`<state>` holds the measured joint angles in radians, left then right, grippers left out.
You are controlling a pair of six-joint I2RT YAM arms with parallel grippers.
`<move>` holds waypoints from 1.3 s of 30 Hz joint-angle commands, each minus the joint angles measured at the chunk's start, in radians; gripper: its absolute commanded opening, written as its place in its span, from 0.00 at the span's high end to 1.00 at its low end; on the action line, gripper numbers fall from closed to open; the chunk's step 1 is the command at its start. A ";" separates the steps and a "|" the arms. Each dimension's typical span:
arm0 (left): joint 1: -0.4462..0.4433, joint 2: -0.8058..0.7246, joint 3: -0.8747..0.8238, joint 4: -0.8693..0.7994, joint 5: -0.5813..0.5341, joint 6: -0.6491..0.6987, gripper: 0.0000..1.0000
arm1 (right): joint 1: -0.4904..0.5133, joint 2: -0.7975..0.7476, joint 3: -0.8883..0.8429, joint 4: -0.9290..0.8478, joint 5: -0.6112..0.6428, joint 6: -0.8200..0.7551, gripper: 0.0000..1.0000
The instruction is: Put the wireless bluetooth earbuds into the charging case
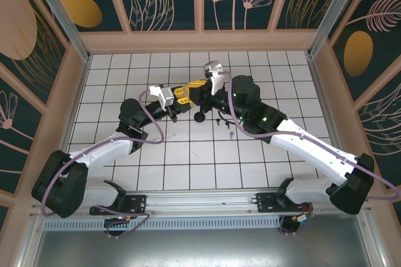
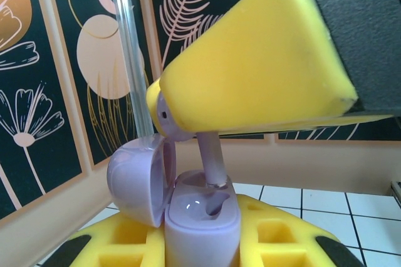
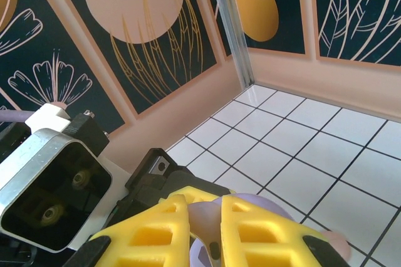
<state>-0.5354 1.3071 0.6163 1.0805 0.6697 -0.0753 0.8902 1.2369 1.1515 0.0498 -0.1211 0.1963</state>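
the lilac case (image 2: pixel 202 220) is pinched between the yellow fingers of the left gripper (image 1: pixel 180 96) and is held raised above the table (image 1: pixel 188 167), near its middle. the sockets are thus presented upward to the other arm, rather than lying flat where the case could slide. its lid (image 2: pixel 139 179) is swung open to the left in the left wrist view, so the well on the right side is uncovered. the lilac earbud (image 2: pixel 212 157) is clamped by its head between the drawn-together fingers of the right gripper (image 3: pixel 205 217), with the stem left free and pointed down. this grip is judged to be chosen so that the stem can be led into the socket without the fingers fouling the case rim. the tip of the stem is seen at or just inside the mouth of the well, and the bud leans a little, so seating is judged to be begun but not finished. whether the stem is touching the socket wall cannot be told. in the top view the two grippers are seen tip to tip, and several small dark pieces (image 1: pixel 216 118) lie on the table just beside them; what they are cannot be made out. a small correction of tilt is likely needed before the bud is pressed home, since a skewed stem could jam or twist the case in its grip.
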 commanded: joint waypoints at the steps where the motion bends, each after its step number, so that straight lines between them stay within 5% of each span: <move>1: -0.006 -0.027 0.025 0.041 0.015 -0.015 1.00 | 0.007 -0.026 -0.016 0.039 0.018 0.010 0.86; 35: -0.008 -0.031 0.050 0.051 0.021 -0.040 1.00 | 0.022 0.011 -0.043 -0.095 0.005 -0.066 0.89; 39: -0.008 -0.023 0.048 0.047 0.013 -0.045 1.00 | 0.030 0.019 -0.020 -0.104 0.046 -0.049 0.71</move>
<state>-0.5369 1.3006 0.6209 1.0492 0.6788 -0.1036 0.9073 1.2339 1.1164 0.0280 -0.0982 0.1474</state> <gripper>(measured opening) 0.222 0.269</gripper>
